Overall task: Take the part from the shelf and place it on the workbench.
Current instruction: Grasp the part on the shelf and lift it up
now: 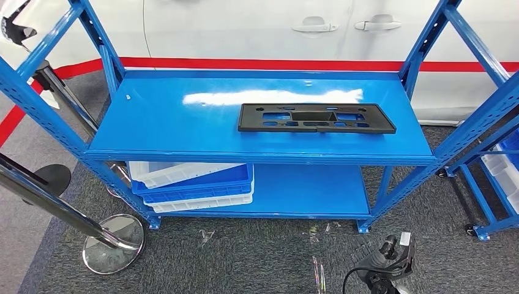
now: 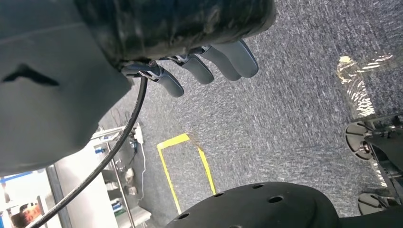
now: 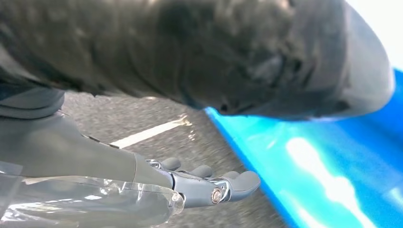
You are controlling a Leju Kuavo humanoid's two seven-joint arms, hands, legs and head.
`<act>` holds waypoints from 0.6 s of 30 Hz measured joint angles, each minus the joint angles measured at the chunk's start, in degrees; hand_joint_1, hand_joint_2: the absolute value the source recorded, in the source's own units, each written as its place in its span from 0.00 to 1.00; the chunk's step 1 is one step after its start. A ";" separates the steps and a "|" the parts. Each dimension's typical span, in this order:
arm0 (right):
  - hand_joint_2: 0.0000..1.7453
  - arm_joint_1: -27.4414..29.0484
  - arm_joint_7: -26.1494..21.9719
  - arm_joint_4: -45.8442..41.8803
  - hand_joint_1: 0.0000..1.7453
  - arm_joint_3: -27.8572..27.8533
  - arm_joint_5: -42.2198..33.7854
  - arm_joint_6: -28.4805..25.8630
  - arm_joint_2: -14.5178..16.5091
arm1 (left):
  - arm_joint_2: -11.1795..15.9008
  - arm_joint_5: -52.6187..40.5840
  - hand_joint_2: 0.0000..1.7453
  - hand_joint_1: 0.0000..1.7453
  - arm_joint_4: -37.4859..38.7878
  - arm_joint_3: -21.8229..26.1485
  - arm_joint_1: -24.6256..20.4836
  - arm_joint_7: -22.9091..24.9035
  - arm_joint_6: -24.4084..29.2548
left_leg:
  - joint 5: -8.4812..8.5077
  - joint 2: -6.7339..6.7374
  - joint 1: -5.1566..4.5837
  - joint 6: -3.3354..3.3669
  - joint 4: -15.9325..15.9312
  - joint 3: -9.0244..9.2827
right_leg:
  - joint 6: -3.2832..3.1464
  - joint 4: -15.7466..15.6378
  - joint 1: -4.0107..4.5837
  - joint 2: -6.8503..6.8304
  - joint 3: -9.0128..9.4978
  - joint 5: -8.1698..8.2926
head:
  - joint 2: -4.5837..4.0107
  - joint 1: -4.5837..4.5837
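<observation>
Bare blue shelf top (image 1: 171, 116) surrounds the black part (image 1: 316, 117); slanted frame posts (image 1: 428, 37) flank both ends.

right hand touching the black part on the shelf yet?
Apart. In the head view the black part lies alone on the top shelf, no hand near it. The right hand hangs over carpet, holding nothing.

An industrial workshop is indicated: a blue steel shelf rack (image 1: 263, 116) is seen at the frame's centre, stacked plastic bins (image 1: 193, 184) at lower left, a white car body (image 1: 306, 27) along the top.
</observation>
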 joint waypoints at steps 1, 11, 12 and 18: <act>0.00 0.16 0.44 -1.84 0.00 -0.76 1.07 -0.34 -0.07 | -0.01 -0.14 0.00 0.00 0.05 0.09 -0.01 -0.05 0.02 | 0.00 0.00 0.00 0.00 0.00 0.00 | 0.00 0.00 0.00 0.00 0.00 0.00 | 0.00 0.00; 0.00 1.37 4.66 -20.65 0.00 -8.04 11.89 -3.27 -0.23 | -0.30 -1.66 0.00 0.00 0.22 0.69 -0.13 -0.25 0.27 | 0.00 0.00 0.00 0.01 0.01 0.00 | 0.01 0.00 -0.04 0.00 0.00 0.01 | 0.00 0.01; 0.00 1.45 5.07 -22.35 0.00 -8.54 13.12 -3.57 -0.25 | -0.33 -1.81 0.00 0.00 0.23 0.71 -0.13 -0.27 0.33 | 0.00 0.00 0.00 0.01 0.02 0.00 | 0.02 0.00 -0.04 0.00 0.00 0.01 | 0.00 0.01; 0.00 2.23 7.57 -32.30 0.00 -10.52 21.10 -5.75 -0.52 | -0.43 -2.80 0.00 0.00 0.23 0.72 -0.11 -0.35 0.56 | 0.00 0.00 0.00 0.01 0.04 0.01 | 0.02 0.00 -0.07 0.00 -0.01 0.01 | 0.00 0.01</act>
